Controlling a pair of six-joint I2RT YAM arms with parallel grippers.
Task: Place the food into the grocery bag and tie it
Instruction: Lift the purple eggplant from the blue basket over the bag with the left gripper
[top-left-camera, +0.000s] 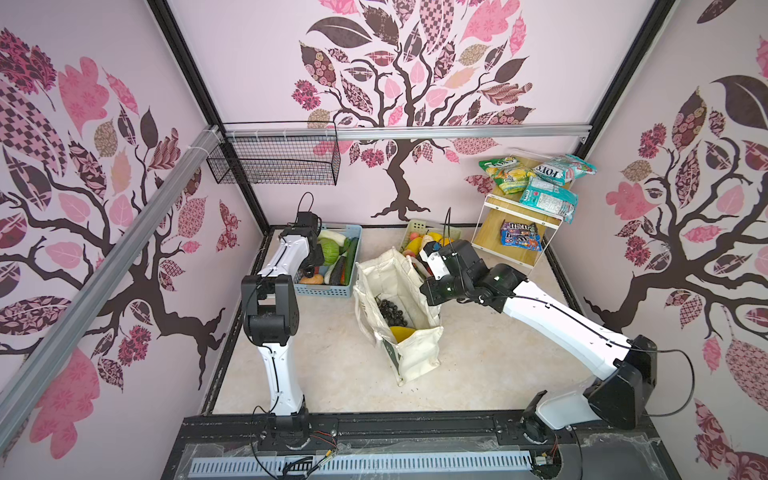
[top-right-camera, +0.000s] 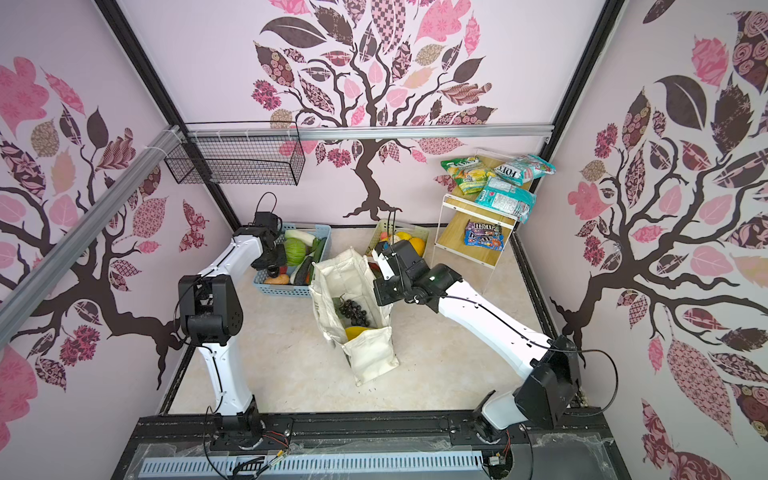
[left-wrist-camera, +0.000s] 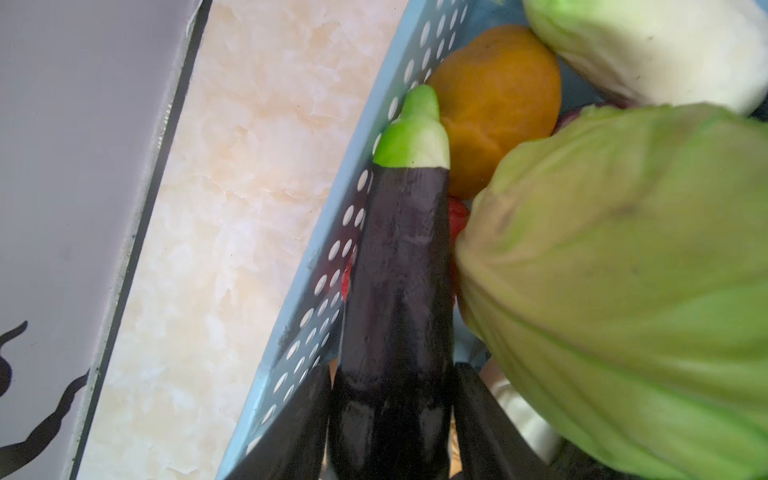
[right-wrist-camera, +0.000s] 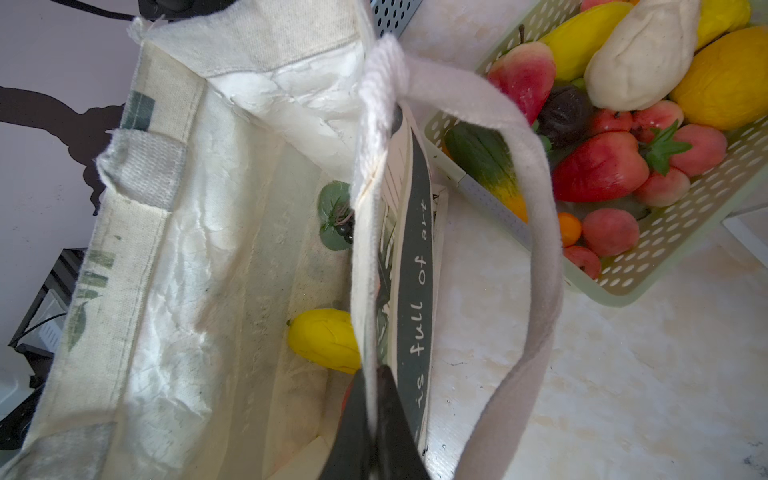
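The cream grocery bag stands open mid-table with dark grapes and a yellow fruit inside. My right gripper is shut on the bag's rim, on the printed side, with a loop handle hanging beside it. My left gripper is down in the blue basket, its fingers on either side of a dark purple eggplant. The green cabbage and the white radish lie next to it. The blue M&M's packet is on the shelf.
A pale-green basket of fruit stands just behind the bag. A wooden two-tier shelf at the back right carries Fox's candy bags. A black wire basket hangs on the back rail. An orange fruit lies in the blue basket.
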